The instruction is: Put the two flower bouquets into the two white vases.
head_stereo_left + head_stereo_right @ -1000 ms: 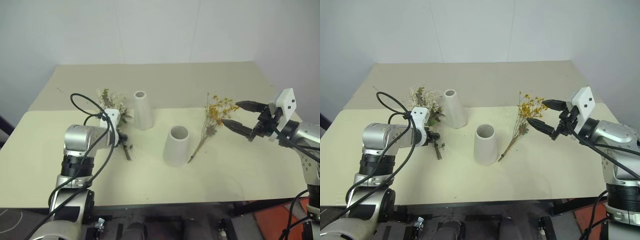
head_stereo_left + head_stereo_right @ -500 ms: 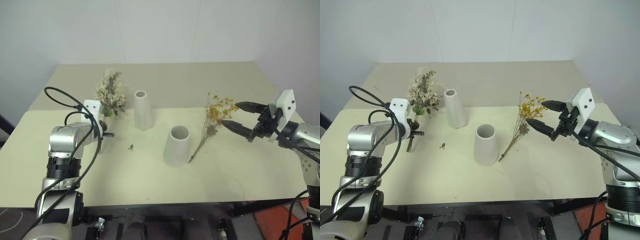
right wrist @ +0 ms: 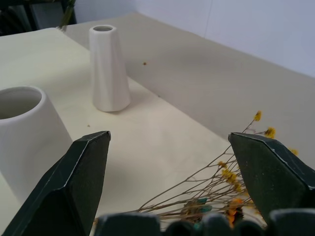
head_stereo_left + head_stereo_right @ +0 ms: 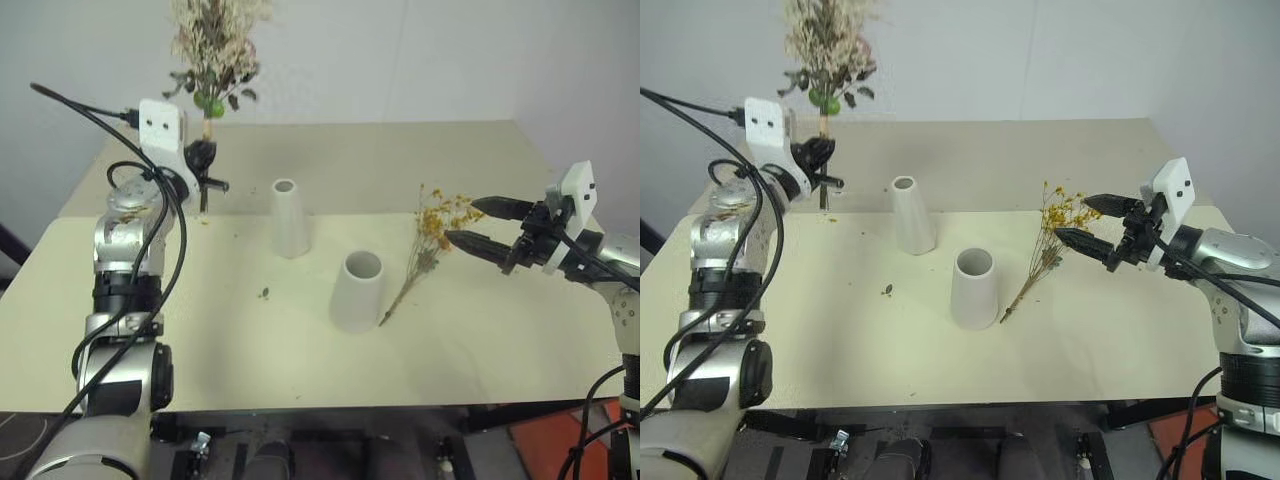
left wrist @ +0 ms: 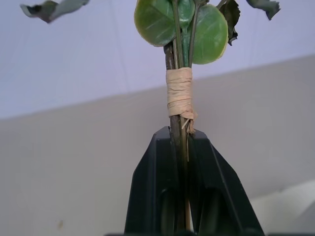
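Cream-white bouquet (image 4: pixel 212 40) upright, clamped in left gripper (image 4: pixel 203 160); right gripper (image 4: pixel 478 226) gapes beside yellow bouquet (image 4: pixel 432 238).

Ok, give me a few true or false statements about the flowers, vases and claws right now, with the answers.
1. The left claw is shut on the cream-white bouquet. True.
2. The yellow-orange bouquet stands in the short wide vase. False: it lies on the table.
3. The right claw is open. True.
4. The tall slim vase has tipped over. False: it stands upright.
5. Both vases are empty. True.
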`<action>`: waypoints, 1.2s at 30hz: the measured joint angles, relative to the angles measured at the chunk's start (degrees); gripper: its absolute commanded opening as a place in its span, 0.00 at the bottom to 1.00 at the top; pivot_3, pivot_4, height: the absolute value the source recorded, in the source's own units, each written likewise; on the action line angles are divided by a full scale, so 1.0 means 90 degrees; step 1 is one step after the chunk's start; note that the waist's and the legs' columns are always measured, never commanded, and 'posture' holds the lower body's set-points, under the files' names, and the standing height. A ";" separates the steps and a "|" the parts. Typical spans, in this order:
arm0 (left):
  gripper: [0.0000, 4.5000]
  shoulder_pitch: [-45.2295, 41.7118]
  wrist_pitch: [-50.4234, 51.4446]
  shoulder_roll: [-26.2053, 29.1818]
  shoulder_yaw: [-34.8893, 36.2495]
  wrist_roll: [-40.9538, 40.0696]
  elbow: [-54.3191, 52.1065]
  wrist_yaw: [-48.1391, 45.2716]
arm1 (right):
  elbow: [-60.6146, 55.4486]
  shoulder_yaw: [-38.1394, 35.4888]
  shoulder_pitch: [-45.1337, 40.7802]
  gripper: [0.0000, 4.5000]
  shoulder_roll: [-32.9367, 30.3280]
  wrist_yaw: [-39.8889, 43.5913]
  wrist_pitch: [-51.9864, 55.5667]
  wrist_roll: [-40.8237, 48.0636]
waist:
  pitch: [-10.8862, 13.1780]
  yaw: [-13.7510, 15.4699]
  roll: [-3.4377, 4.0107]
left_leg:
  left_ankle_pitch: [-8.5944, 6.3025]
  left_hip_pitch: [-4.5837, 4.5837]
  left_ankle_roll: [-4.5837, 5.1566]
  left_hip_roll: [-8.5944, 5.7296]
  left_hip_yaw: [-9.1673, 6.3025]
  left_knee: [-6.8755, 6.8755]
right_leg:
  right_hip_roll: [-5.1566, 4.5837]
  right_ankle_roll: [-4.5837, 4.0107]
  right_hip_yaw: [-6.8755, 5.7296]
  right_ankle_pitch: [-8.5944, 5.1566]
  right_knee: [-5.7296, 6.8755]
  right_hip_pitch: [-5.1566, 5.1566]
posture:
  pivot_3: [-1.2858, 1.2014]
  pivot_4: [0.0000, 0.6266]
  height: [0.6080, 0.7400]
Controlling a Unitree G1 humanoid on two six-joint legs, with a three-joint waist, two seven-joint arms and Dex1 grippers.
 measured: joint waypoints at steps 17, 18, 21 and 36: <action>0.01 -0.1196 -0.0849 -0.0509 0.0278 -0.0835 0.1585 -0.2073 | 0.0006 0.0094 -0.0256 1.00 -0.0028 0.0097 0.0244 0.0115 | 0.0000 -0.0044 0.0000 | -0.0004 -0.0015 0.0007 -0.0005 0.0000 0.0022 | -0.0001 0.0017 0.0003 0.0010 0.0007 0.0000 | 0.52 0.24 1.00; 0.01 -0.1197 -0.0819 -0.0524 0.0290 -0.0873 0.1594 -0.2097 | 0.0005 0.0094 -0.0256 1.00 -0.0028 0.0096 0.0244 0.0115 | 0.0000 -0.0046 0.0000 | -0.0004 -0.0015 0.0007 -0.0005 0.0000 0.0022 | -0.0001 0.0017 0.0002 0.0010 0.0009 0.0000 | 0.52 0.24 1.00; 0.01 -0.1196 -0.0817 -0.0589 0.0291 -0.0884 0.1631 -0.2194 | 0.0005 0.0094 -0.0255 1.00 -0.0026 0.0093 0.0244 0.0116 | 0.0000 -0.0048 0.0000 | -0.0004 -0.0014 0.0007 -0.0005 0.0000 0.0022 | -0.0001 0.0017 0.0002 0.0010 0.0010 0.0000 | 0.52 0.24 1.00; 0.01 -0.1122 -0.1599 -0.0937 0.0325 -0.0953 0.1740 -0.2541 | -0.0276 0.0001 -0.0007 1.00 0.0044 -0.0028 0.0243 0.0262 | 0.0000 -0.0039 0.0000 | -0.0004 -0.0013 0.0007 -0.0005 0.0000 0.0023 | -0.0001 0.0017 0.0003 0.0011 0.0010 0.0000 | 0.52 0.24 1.00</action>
